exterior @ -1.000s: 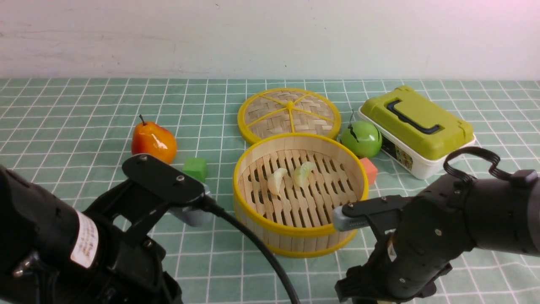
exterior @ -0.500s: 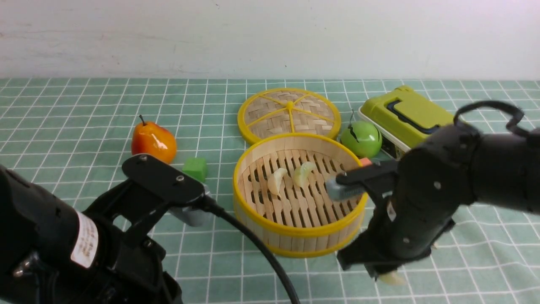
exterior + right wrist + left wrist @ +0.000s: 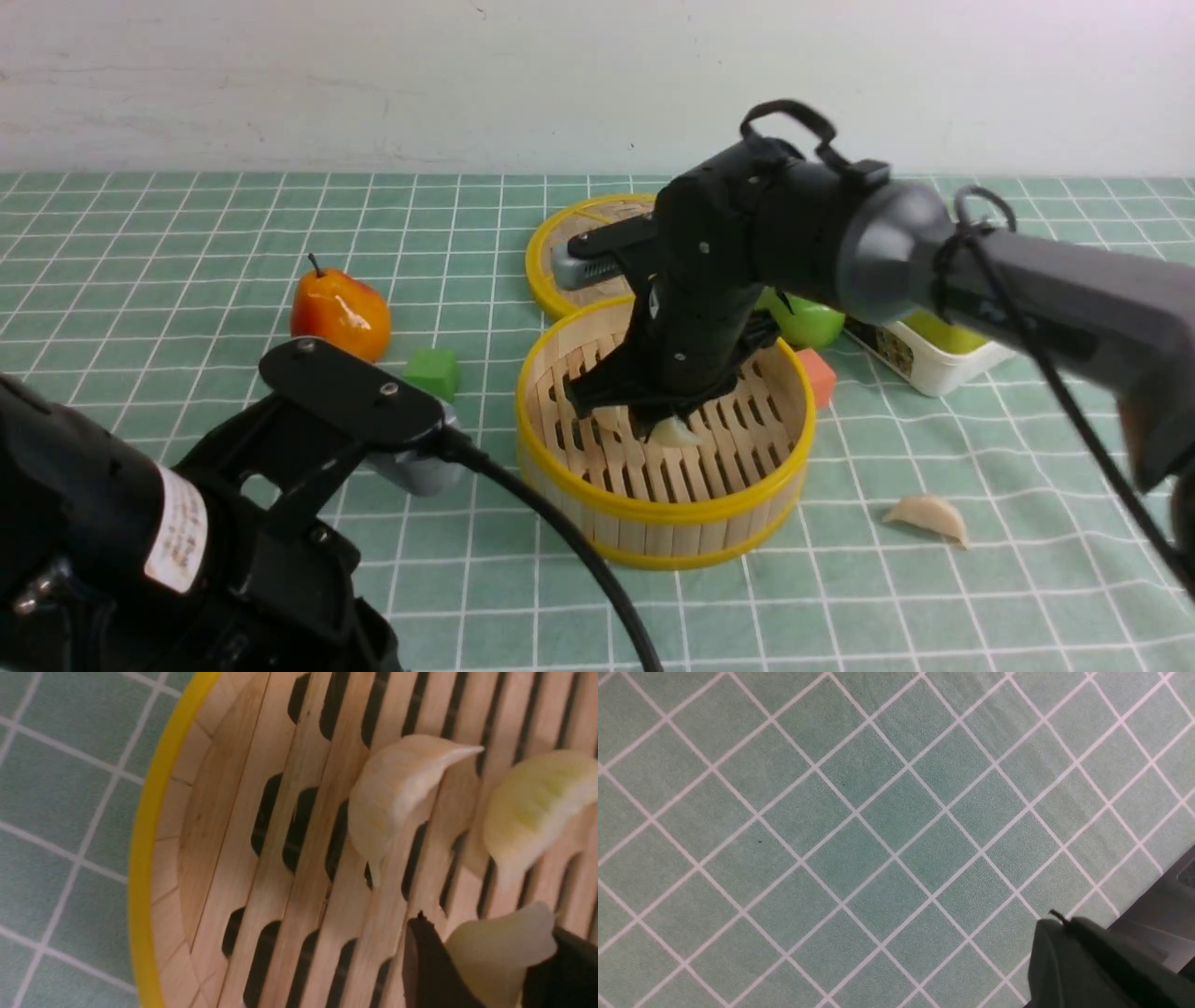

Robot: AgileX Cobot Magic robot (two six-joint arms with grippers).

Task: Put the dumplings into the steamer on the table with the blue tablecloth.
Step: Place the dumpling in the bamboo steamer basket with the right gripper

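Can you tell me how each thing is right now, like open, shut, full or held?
Right pincer: shut on a dumpling.
Left pincer: shut.
Steamer: uncovered, two dumplings lying inside.
Lid: off the steamer, partly hidden.
Last dumpling: on the cloth, not held.
Pear: whole.
Cloth: slightly wrinkled.

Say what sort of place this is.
Probably a robot test bench dressed as a kitchen table: a grid-patterned tablecloth, a bamboo steamer with dumplings, and two robot arms over it.
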